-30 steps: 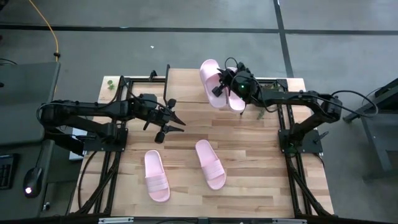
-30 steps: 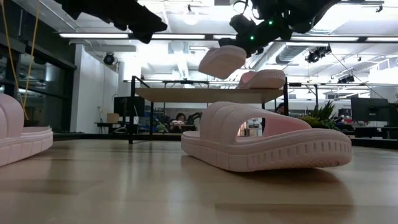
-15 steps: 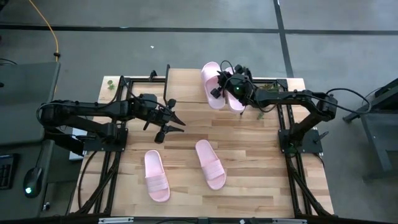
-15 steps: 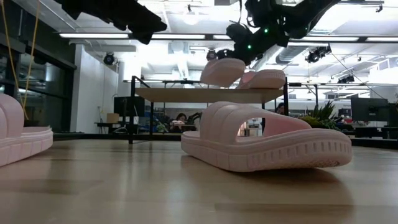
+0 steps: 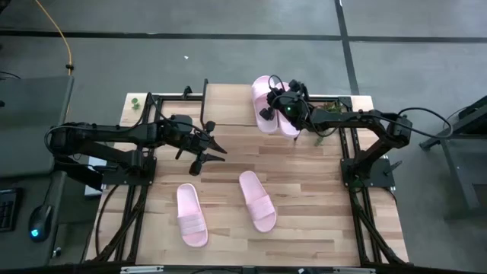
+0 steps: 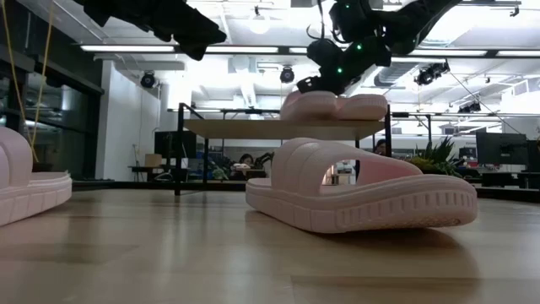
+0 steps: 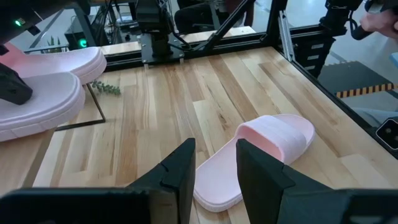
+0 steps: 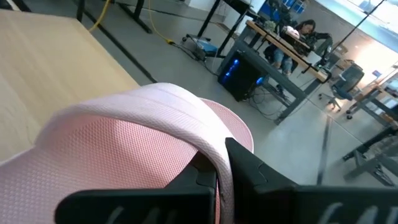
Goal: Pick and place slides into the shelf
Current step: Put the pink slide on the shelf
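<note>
Shelf (image 5: 228, 105) top: slide (image 5: 263, 103) in right gripper (image 5: 275, 104).

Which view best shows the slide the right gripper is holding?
The high view: the held slide lies on the shelf, right gripper on its strap. Low view shows its side; right wrist mostly the strap.

two pink slides (image 5: 266, 104) on shelf (image 5: 228, 103) | two slides (image 5: 257, 200) on table

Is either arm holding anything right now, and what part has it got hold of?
The right gripper is shut on a pink slide by its ribbed strap, over the shelf. The left gripper holds nothing; its fingers are open above the table.
</note>
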